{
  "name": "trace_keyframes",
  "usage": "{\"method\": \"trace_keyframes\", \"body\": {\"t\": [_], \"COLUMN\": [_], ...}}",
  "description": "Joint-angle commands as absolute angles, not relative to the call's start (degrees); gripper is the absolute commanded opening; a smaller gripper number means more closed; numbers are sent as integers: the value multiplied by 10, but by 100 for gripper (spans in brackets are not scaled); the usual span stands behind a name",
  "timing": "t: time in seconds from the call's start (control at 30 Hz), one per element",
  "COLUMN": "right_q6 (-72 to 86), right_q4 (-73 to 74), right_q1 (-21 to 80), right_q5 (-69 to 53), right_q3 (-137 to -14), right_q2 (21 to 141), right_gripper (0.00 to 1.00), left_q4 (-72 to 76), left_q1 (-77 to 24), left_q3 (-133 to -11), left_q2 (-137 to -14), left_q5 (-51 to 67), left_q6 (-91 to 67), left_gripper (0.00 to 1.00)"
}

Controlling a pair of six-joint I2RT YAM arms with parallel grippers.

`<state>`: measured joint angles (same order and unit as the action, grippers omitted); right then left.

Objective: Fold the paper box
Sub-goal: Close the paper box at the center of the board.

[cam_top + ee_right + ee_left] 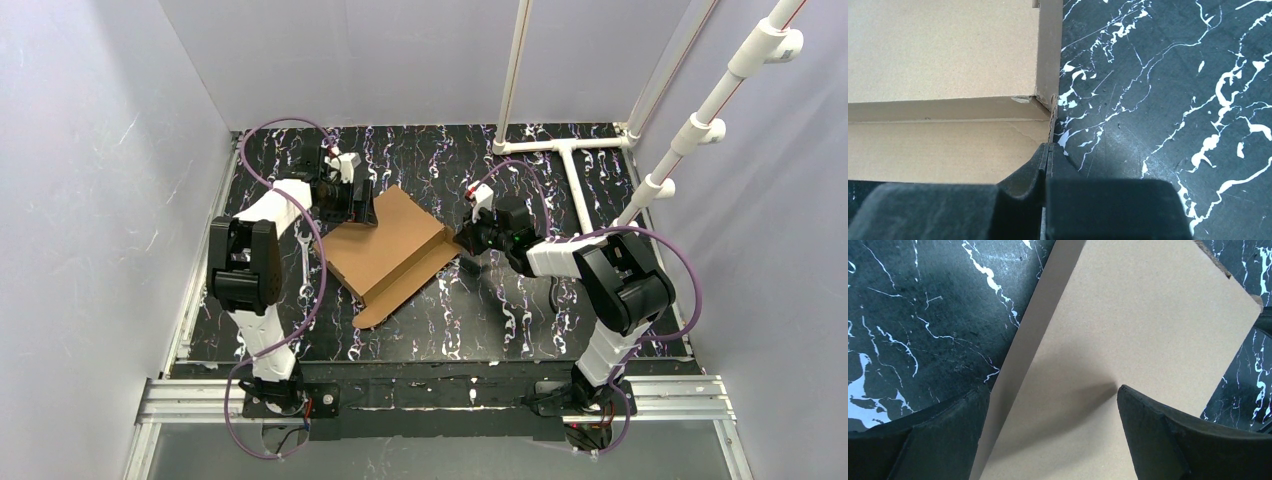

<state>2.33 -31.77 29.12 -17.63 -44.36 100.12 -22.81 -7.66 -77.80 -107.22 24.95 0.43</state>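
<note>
White pipe frame (572,170) stands well behind. My right jaws pinch the paper box (395,250) wall; left jaws spread wide over its far corner.

Quick headcount: one box (395,245) sitting on one black table (500,320). Two arms, left arm (262,250) and right arm (610,275) either side of the box, so two grippers too, left gripper (355,205) and right gripper (465,240). Two purple cables (270,130), one per arm. White pipes (560,146) behind the box: several, can't count them cleanly.
</note>
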Motion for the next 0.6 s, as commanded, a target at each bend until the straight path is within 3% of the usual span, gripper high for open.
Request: {"method": "trace_keyframes", "body": {"t": [0.0, 0.57], "right_q6": [2, -29], "right_q4": [-332, -334], "right_q1": [295, 295], "right_q5": [-209, -242], "right_q3": [-435, -411], "right_q2": [979, 980], "right_gripper": [1, 1], "left_q4": [-240, -236], "left_q1": [-76, -76], "left_q3": [-792, -780], "left_q2": [-1075, -1080], "left_q5": [270, 253], "left_q6": [5, -30], "left_gripper": [98, 97]}}
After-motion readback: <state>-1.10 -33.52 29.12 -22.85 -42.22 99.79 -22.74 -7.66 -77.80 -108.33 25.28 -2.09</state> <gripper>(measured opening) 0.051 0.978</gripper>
